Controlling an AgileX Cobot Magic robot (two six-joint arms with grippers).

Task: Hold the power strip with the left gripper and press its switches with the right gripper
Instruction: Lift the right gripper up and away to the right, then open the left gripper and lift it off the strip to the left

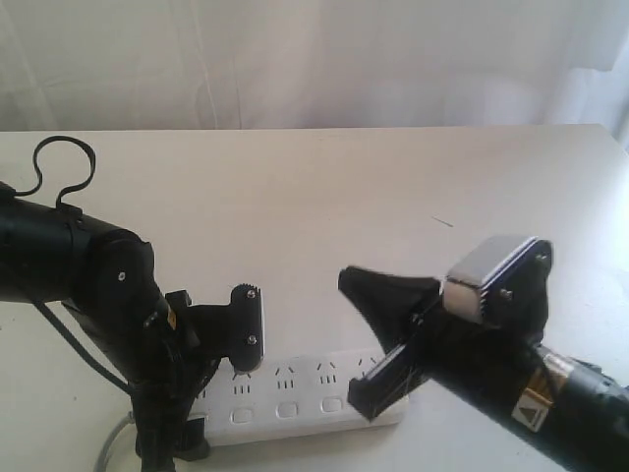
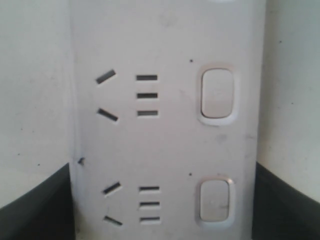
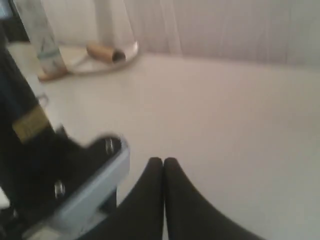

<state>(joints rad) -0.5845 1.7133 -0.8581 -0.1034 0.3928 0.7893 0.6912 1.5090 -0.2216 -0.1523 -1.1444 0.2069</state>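
Observation:
The white power strip [image 1: 305,393] lies along the table's near edge, its grey cord [image 1: 116,435] leaving at the left. My left gripper [image 1: 221,388] straddles its left end, one finger behind it and the other finger in front. In the left wrist view the strip [image 2: 165,145] fills the gap between both black fingers [image 2: 35,207], which touch its sides. Two switches [image 2: 217,95] show there, and several switches [image 1: 287,408] in the exterior view. My right gripper [image 1: 349,280] hovers shut above the strip's right part, its fingertips pressed together [image 3: 164,162], touching nothing.
The left arm's black body and grey plate [image 3: 92,180] stand close beside the right gripper. Far off on the table are a clear bottle [image 3: 42,42] and a round tray with a brown roll [image 3: 105,52]. A white curtain [image 1: 314,59] hangs behind the table.

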